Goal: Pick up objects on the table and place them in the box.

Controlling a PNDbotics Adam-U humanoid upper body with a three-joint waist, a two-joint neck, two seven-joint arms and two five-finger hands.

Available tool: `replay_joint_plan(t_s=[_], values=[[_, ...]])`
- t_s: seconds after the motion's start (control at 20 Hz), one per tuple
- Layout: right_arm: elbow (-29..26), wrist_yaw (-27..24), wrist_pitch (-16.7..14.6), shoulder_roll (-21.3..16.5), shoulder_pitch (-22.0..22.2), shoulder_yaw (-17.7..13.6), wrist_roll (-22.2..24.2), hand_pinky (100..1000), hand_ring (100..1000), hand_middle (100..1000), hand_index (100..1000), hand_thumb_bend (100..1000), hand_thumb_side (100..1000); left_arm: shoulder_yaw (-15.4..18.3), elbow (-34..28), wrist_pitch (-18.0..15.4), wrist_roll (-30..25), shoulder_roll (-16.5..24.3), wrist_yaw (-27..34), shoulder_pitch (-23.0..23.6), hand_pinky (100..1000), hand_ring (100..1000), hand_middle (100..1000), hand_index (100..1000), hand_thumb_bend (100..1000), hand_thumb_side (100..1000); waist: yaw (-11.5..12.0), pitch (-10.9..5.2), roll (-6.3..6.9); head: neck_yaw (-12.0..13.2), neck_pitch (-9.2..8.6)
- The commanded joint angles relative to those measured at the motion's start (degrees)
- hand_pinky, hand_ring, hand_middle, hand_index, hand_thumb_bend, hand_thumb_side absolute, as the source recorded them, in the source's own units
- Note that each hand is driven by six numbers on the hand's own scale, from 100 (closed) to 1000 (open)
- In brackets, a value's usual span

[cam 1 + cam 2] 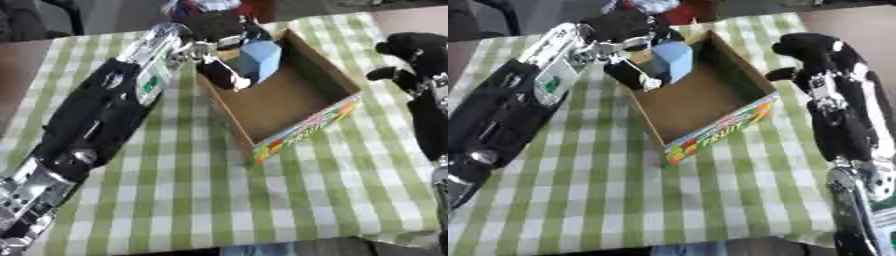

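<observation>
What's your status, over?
Left hand letting go of light blue block, over far end of cardboard box. Right hand idle beside box's right wall, open. Box floor bare, nothing blocking the drop.

The box carries the only readable print: on its colourful near end panel a word in light letters reads "FRUIT" (clearest in the right eye view), set among bright colour patches. The left arm bears a green and white label, but its marks are too blurred to read.
</observation>
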Motion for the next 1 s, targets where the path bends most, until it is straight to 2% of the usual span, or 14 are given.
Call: replay_joint_plan(t_s=[0.05, 0.25, 0.45, 0.6, 0.75, 0.9, 0.95, 1.0], values=[[-0.9, -0.4, -0.1, -0.8, -0.7, 0.0, 0.3, 608, 789, 713, 725, 100, 493, 0.0, 1.3, -0.9, 0.9, -0.9, -2.7, -0.6, 714, 680, 697, 813, 128, 480, -0.1, -0.77, -0.38, 0.3, 0.27], [-0.9, -0.5, -0.1, -0.7, -0.8, 0.0, 0.3, 608, 790, 713, 725, 100, 496, 0.3, 3.2, -0.9, 3.1, -2.2, -5.8, 0.0, 724, 695, 718, 826, 175, 489, -0.1, -0.71, -0.5, 0.3, 0.27], [-1.0, -0.5, 0.0, -0.7, -0.8, 0.1, 0.4, 608, 790, 713, 725, 100, 497, 0.5, 3.9, -0.6, 5.3, -2.8, -7.9, 0.4, 752, 737, 765, 881, 290, 530, -0.1, -0.73, -0.59, 0.3, 0.27], [-1.0, -0.6, 0.0, -0.7, -0.8, 0.1, 0.4, 608, 790, 713, 725, 100, 498, 0.8, 3.5, 0.0, 6.5, -2.7, -8.9, 0.4, 765, 752, 787, 911, 520, 628, -0.1, -0.81, -0.72, 0.3, 0.27], [-0.9, -0.6, 0.0, -0.7, -0.7, 0.0, 0.4, 609, 790, 713, 725, 100, 500, 1.2, 2.1, 0.7, 8.0, -2.0, -9.4, 0.4, 768, 754, 791, 916, 618, 680, -0.1, -0.92, -0.81, 0.4, 0.27], [-0.9, -0.5, 0.0, -0.7, -0.6, 0.0, 0.4, 609, 790, 713, 725, 100, 500, 1.7, -0.5, 1.5, 8.7, -0.6, -8.1, 0.3, 766, 746, 785, 914, 561, 667, 0.1, -1.06, -0.85, 0.4, 0.27], [-0.9, -0.5, -0.1, -0.7, -0.6, -0.1, 0.4, 609, 790, 713, 725, 100, 501, 2.3, -2.2, 2.0, 9.0, 0.2, -7.0, 0.4, 763, 738, 776, 909, 493, 652, 0.2, -1.13, -0.87, 0.3, 0.27], [-0.9, -0.5, -0.1, -0.7, -0.5, -0.2, 0.3, 609, 790, 713, 725, 100, 501, 3.0, -4.4, 2.8, 9.4, 1.1, -5.5, 0.6, 759, 725, 766, 900, 187, 764, 0.3, -1.19, -0.88, 0.3, 0.27]])
